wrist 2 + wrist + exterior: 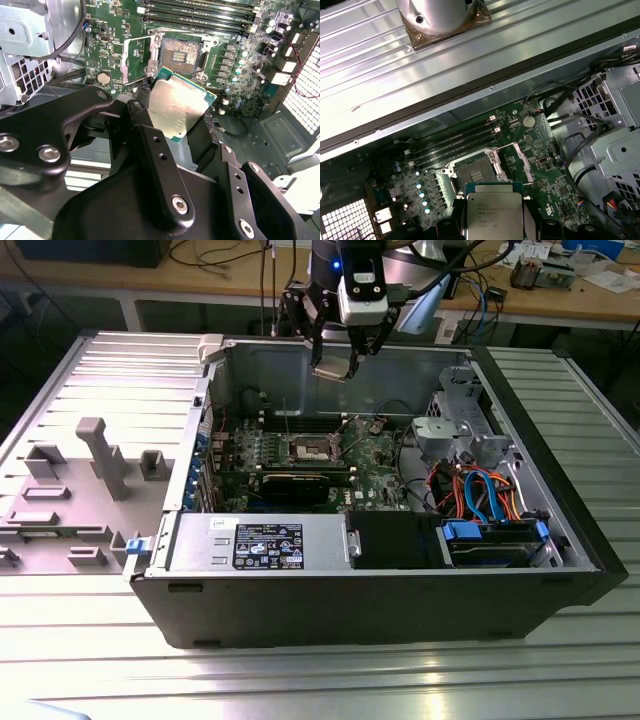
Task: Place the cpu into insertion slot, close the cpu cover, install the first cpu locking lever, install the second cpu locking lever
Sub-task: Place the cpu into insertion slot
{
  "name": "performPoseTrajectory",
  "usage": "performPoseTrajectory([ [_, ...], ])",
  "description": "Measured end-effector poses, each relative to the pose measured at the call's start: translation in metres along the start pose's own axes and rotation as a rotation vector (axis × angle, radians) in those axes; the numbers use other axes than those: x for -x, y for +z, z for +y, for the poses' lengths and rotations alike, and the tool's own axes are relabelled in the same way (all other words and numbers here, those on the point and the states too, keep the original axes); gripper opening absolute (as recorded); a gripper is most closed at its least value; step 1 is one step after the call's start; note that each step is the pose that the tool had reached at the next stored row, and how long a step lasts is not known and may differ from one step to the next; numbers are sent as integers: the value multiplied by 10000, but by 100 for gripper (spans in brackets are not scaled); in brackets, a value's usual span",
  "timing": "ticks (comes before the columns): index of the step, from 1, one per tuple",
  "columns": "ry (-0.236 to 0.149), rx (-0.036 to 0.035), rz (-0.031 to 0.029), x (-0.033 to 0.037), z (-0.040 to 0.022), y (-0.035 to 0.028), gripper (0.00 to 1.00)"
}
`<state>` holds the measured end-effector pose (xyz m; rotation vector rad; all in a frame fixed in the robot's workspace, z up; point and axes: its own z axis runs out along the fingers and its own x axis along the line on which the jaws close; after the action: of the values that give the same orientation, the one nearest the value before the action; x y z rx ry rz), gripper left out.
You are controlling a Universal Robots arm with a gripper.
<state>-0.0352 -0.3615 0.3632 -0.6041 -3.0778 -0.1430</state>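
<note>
The arm [345, 260] hangs over the open case [350, 600], its black pincer [336, 362] pinching the thin, square, silvery cpu [180, 107] well above the dark-pinned insertion slot [181, 51].

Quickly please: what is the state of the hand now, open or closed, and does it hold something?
Hand: part open, holding the cpu, which is not yet in the insertion slot.
</note>
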Motion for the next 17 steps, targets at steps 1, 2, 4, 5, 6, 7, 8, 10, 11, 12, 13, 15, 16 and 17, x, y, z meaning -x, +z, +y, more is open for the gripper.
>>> performPoseTrajectory([
  [1, 63, 0, -6, 0, 0, 0, 54],
  [2, 171, 2, -15, 0, -1, 0, 54],
  [4, 374, 9, -33, 1, -6, 3, 54],
  [5, 417, 8, -37, 5, -14, 3, 54],
  [6, 446, 9, -40, 6, -16, 4, 54],
  [7, 472, 9, -42, 6, -16, 4, 54],
  [8, 545, 8, -49, 7, -16, 4, 54],
  [10, 725, 10, -65, 7, -17, 6, 54],
  [11, 783, 11, -70, 6, -17, 6, 54],
  [12, 825, 13, -73, 7, -17, 7, 54],
  [13, 828, 13, -74, 7, -17, 7, 54],
  [15, 830, 14, -74, 7, -17, 7, 54],
  [16, 830, 14, -74, 7, -17, 7, 54],
  [17, 831, 14, -74, 6, -17, 7, 54],
])
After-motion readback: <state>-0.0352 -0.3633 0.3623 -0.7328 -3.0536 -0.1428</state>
